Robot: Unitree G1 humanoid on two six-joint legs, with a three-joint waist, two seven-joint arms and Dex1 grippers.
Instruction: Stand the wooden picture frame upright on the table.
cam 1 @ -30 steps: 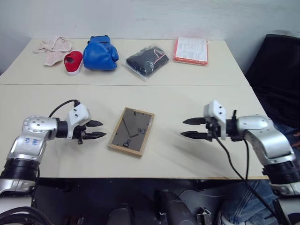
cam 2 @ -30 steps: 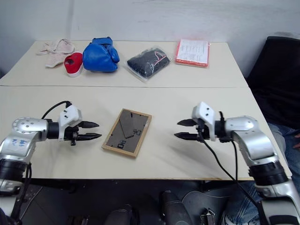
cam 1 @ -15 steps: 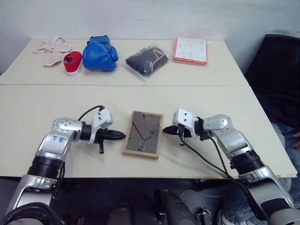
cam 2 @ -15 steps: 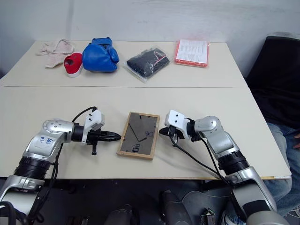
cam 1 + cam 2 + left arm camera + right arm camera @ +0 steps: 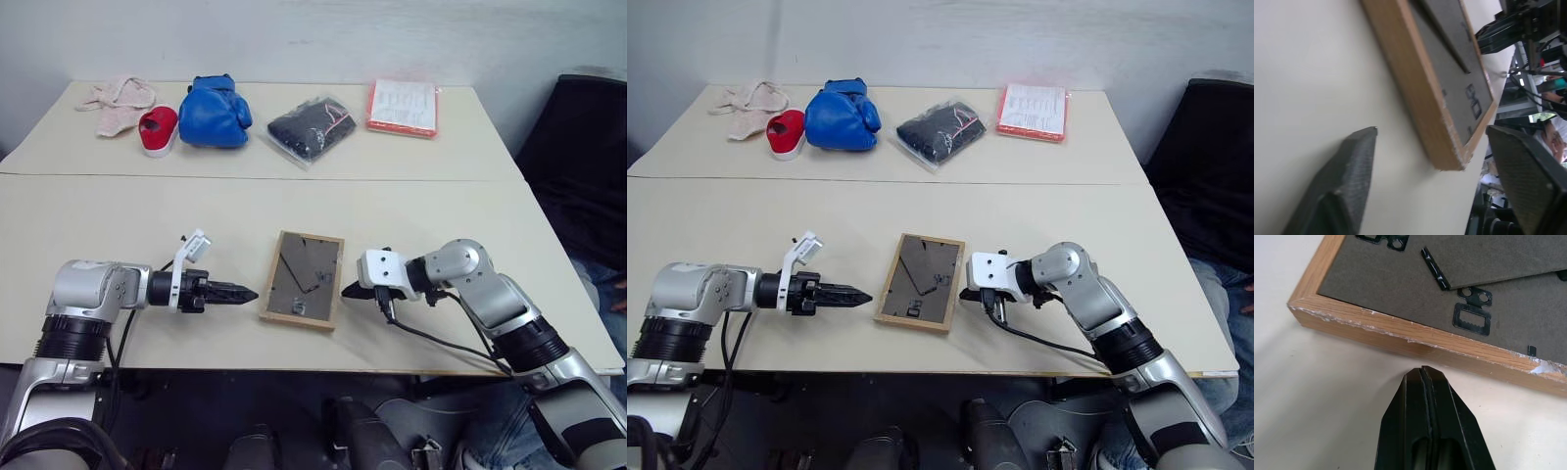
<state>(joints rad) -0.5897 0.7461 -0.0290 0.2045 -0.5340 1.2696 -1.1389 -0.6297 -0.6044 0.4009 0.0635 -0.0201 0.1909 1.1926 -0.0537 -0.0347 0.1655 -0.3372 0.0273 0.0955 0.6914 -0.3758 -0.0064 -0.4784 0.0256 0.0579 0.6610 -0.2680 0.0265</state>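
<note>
From the left eye view, the wooden picture frame [image 5: 302, 279] lay face down on the near section of the table [image 5: 118, 211], dark back up, its long axis running away from the robot, between the two grippers. The left gripper [image 5: 238, 293] sat just off the frame's left long edge, tips aimed at it, not touching. The right gripper [image 5: 349, 290] was right up against the opposite long edge, the nearer of the two.

The right eye view gave the same flanking line-up.

In the left wrist view, the fingers [image 5: 1347, 181] stood wide apart, the frame's corner lying between and beyond them.

In the right wrist view, the fingers [image 5: 1431, 421] were pressed together, tip just short of the wooden edge. Judging by that, any lift turned on prying a long edge.
</note>
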